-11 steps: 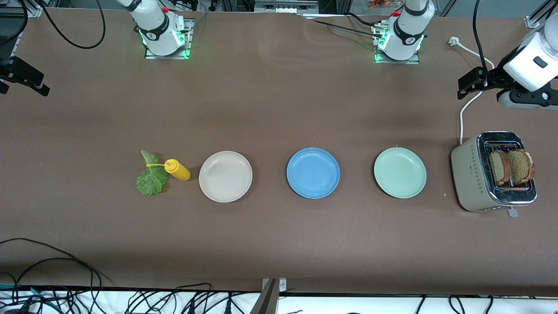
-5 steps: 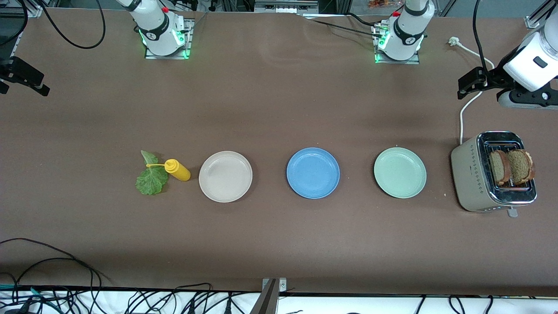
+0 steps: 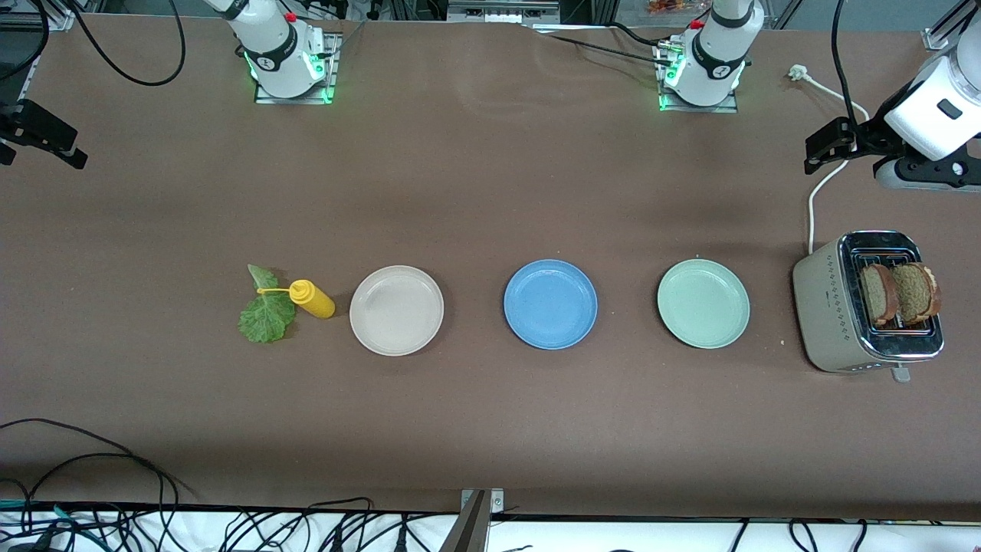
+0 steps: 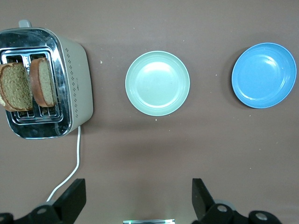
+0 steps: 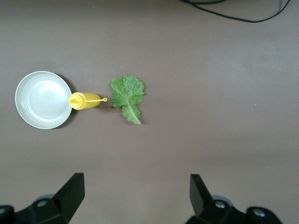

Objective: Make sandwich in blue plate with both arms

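The blue plate (image 3: 550, 304) lies bare at mid-table between two other plates; it also shows in the left wrist view (image 4: 264, 74). Two brown bread slices (image 3: 879, 294) (image 3: 916, 291) stand upright in a toaster (image 3: 828, 307) at the left arm's end. A green lettuce leaf (image 3: 267, 314) lies flat toward the right arm's end. My left gripper (image 3: 826, 146) hangs open and empty over the toaster's white cord, with its fingers wide apart in the left wrist view (image 4: 135, 196). My right gripper (image 3: 42, 138) hangs open and empty over the right arm's end of the table (image 5: 135, 191).
An off-white plate (image 3: 396, 310) and a pale mint-green plate (image 3: 703, 303) flank the blue plate. A yellow squeeze bottle (image 3: 312, 298) stands upright between the lettuce and the off-white plate. The white cord (image 3: 812, 207) runs from the toaster toward the left arm's base.
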Available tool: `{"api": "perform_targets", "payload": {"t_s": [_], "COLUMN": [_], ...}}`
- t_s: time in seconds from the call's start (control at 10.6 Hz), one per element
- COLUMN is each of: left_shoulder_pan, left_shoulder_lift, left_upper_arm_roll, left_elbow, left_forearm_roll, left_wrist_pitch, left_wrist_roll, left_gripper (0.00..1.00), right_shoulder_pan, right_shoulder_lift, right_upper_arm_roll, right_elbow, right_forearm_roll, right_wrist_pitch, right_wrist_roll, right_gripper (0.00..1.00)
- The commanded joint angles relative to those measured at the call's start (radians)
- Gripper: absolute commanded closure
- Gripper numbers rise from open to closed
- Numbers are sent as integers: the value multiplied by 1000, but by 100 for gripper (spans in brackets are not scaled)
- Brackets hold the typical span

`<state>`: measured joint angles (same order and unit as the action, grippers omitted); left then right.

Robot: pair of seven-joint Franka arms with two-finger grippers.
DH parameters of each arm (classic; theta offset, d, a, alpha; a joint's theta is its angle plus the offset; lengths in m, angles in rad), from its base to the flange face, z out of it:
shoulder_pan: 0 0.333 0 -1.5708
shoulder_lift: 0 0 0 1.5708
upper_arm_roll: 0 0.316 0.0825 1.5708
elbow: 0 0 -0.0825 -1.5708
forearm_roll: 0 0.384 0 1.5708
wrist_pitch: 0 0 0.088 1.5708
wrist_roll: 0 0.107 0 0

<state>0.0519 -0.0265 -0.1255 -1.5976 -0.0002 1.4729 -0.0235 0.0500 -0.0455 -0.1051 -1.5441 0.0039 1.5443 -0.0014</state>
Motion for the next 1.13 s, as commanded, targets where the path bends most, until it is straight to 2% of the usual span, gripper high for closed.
{"api": "perform_targets", "payload": {"t_s": [0.0, 0.56, 1.03], "left_shoulder_pan": [10, 40, 120], "left_shoulder_lift": [5, 42, 232], "left_upper_arm_roll": [-3, -2, -2], "left_elbow": [11, 13, 186], "left_forearm_roll": [11, 19, 19], "left_wrist_pitch": [-16, -13, 6], "left_wrist_roll": [25, 28, 74], "left_gripper": [0, 0, 0], "right_shoulder_pan": [-2, -2, -2], "right_shoulder_lift": [10, 10, 10], "right_upper_arm_roll": [-1, -1, -1], "right_elbow": [29, 29, 29], "right_forearm_roll": [16, 15, 15], "right_wrist_pitch": [-21, -24, -24], "right_wrist_roll": [-2, -3, -3], "right_gripper": [0, 0, 0]}}
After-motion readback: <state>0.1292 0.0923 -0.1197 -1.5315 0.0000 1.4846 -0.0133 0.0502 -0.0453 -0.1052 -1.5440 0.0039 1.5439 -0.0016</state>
